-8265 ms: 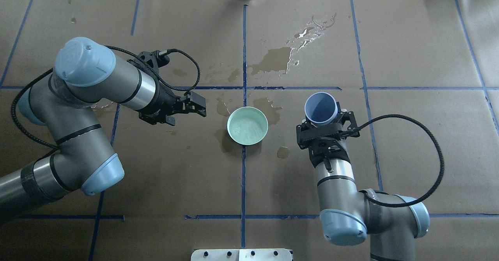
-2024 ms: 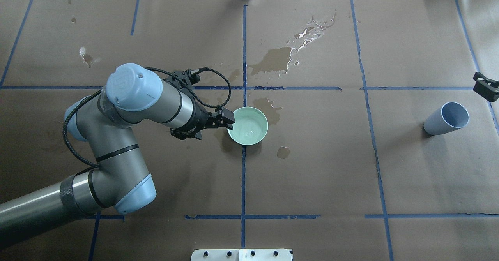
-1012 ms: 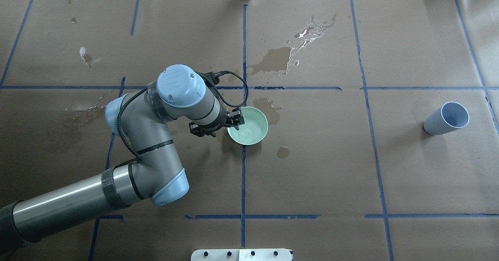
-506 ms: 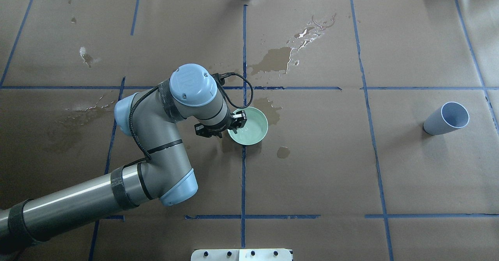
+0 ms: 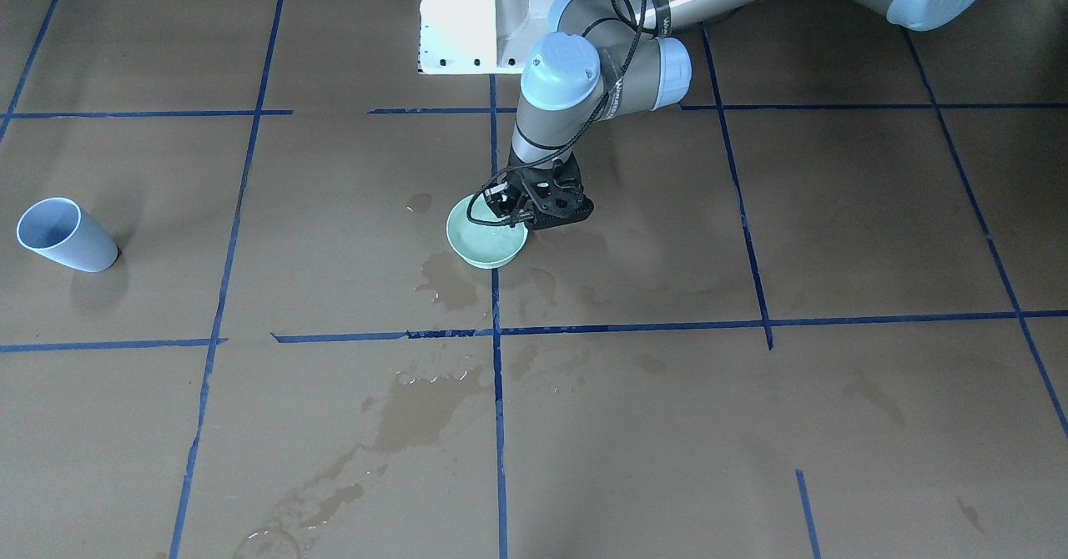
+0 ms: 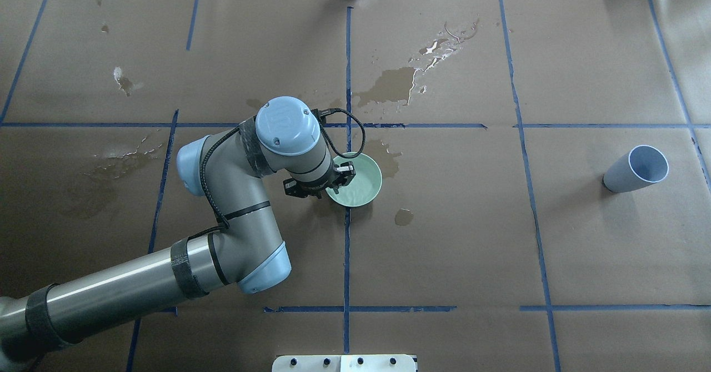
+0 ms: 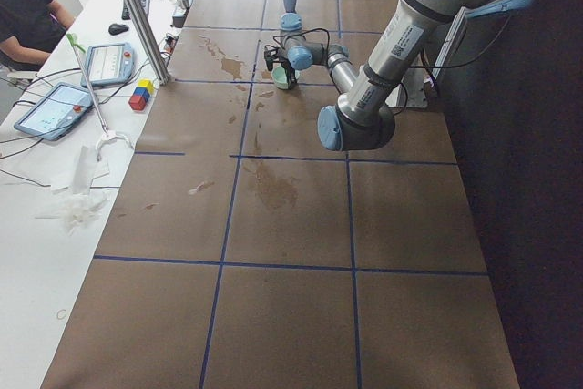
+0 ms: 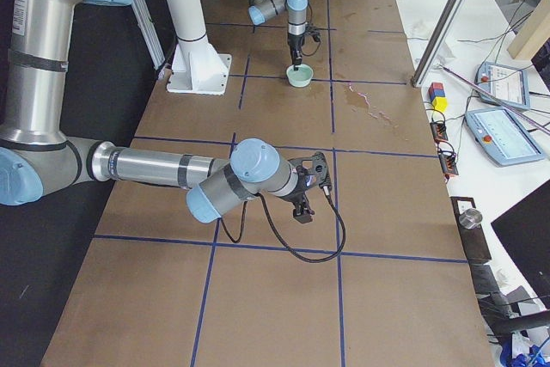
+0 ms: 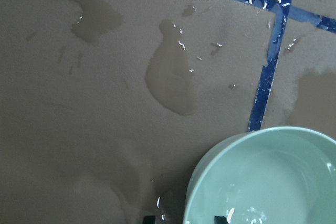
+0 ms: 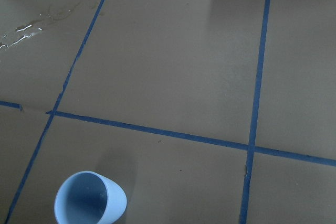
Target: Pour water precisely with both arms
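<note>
The left gripper (image 6: 339, 175) has come down astride the bowl (image 6: 364, 186) rim, fingers apart and not yet pinching, with the water (image 9: 262, 182) just beyond them. A grasp looks imminent. The cup (image 6: 636, 169), earlier held by the right gripper (image 8: 301, 208), now stands free, well off to the left gripper's right. I cannot tell whether the right gripper's fingers are parted.

Overhead opposite front, both far, sharing bowl (image 6: 376, 183), wrist cameras close

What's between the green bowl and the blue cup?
Overhead view: nothing stands between green bowl and blue cup, only brown paper crossed by one blue tape line.
</note>
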Robot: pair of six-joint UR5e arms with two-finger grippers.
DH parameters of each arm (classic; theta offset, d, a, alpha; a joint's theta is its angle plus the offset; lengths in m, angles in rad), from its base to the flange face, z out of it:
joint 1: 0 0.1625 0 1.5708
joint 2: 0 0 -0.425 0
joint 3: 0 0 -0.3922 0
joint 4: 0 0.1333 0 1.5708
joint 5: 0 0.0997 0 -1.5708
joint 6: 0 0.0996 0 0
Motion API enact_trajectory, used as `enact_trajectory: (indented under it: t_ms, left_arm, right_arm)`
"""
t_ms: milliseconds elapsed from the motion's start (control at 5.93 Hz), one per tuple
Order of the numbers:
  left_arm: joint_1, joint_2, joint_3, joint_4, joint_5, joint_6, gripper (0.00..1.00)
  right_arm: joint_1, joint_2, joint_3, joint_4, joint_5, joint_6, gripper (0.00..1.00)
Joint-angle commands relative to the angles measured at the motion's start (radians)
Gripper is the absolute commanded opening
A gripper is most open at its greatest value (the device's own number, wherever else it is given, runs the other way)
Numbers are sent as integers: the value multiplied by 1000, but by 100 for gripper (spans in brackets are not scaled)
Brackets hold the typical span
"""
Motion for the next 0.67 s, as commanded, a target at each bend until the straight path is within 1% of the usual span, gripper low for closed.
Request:
enact_trajectory:
  t_ms: [0, 169, 506]
  left_arm:
    - [2, -5, 9, 0, 1, 0, 29]
    - [2, -5, 7, 0, 1, 0, 11]
    - [0, -1, -1, 1, 1, -1, 2]
  right_arm:
    - [6, 0, 3, -73, 7, -129, 100]
    - [13, 0, 6, -73, 8, -130, 100]
    - [45, -9, 14, -70, 8, -131, 100]
